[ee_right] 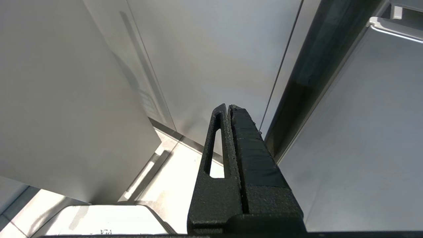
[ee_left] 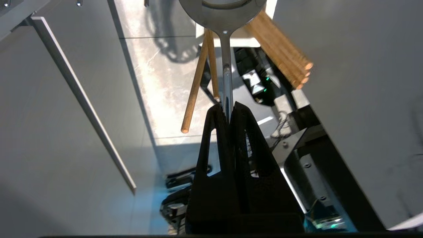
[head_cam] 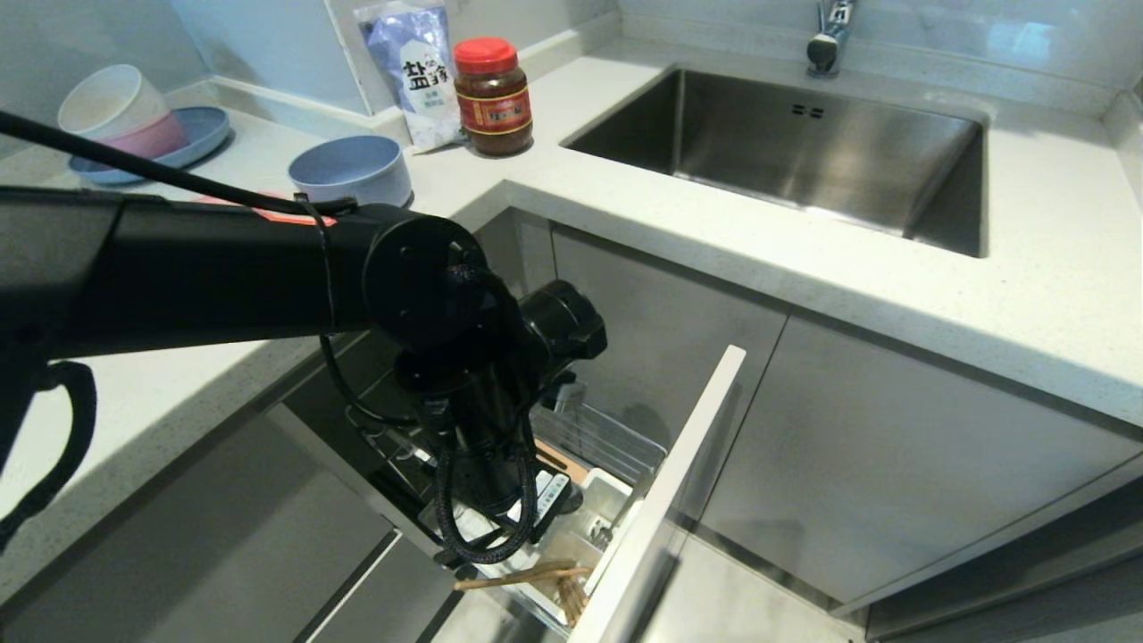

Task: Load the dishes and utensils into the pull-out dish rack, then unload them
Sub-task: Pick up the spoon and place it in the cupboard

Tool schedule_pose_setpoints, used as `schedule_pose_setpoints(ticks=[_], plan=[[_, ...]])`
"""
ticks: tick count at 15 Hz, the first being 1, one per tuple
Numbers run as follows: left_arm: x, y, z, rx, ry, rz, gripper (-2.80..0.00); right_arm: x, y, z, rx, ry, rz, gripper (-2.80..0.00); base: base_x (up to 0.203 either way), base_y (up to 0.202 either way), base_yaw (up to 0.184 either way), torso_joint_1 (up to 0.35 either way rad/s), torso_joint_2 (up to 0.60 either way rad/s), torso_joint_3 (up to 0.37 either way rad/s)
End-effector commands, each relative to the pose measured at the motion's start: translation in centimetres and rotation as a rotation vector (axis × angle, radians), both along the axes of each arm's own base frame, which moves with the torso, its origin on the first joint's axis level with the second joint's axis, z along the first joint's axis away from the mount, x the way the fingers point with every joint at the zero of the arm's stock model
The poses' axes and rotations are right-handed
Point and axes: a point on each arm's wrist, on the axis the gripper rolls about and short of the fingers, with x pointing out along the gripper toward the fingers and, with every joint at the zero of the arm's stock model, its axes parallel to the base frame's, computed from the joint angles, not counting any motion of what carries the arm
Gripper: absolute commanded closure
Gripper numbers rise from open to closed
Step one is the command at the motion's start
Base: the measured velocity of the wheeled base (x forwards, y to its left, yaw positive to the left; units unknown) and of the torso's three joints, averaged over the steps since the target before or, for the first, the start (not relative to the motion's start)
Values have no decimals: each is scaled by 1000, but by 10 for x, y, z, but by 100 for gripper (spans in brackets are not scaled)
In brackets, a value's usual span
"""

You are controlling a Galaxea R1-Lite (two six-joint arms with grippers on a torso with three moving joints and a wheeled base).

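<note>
My left arm reaches down into the open pull-out dish rack (head_cam: 596, 439), and its wrist hides the gripper in the head view. In the left wrist view the left gripper (ee_left: 227, 107) is shut on the slim handle of the silver spoon (ee_left: 226, 71), whose bowl points away from me. Two wooden chopsticks (ee_left: 197, 84) lean beside the spoon. They also show at the rack's near end (head_cam: 522, 578), by the white cutlery cup (head_cam: 609, 500). The blue-grey bowl (head_cam: 351, 170) stands on the counter; a thin pink edge of the plate (head_cam: 268, 202) peeks over my arm. The right gripper (ee_right: 228, 107) is shut and empty beside cabinet doors.
The rack's front panel (head_cam: 680, 473) juts out from the cabinets. On the counter are a red-lidded jar (head_cam: 492, 96), a salt bag (head_cam: 411, 62), and cream and pink bowls on a blue plate (head_cam: 134, 121). A steel sink (head_cam: 804, 143) lies at the back right. A bundle of wooden sticks (ee_left: 284, 49) stands near the spoon.
</note>
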Motion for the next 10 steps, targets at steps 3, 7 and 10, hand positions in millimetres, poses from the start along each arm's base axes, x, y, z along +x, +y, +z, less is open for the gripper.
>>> schedule_pose_setpoints(ticks=[3, 7, 10], plan=[[-2, -8, -13, 45, 42, -24, 0, 0, 0, 0, 0, -3, 0, 0, 0, 0, 0, 0, 0, 0], [-2, -17, -26, 93, 63, -84, 0, 0, 0, 0, 0, -3, 1, 0, 0, 0, 0, 0, 0, 0], [1, -17, -27, 130, 37, -149, 0, 0, 0, 0, 0, -3, 2, 0, 0, 0, 0, 0, 0, 0]])
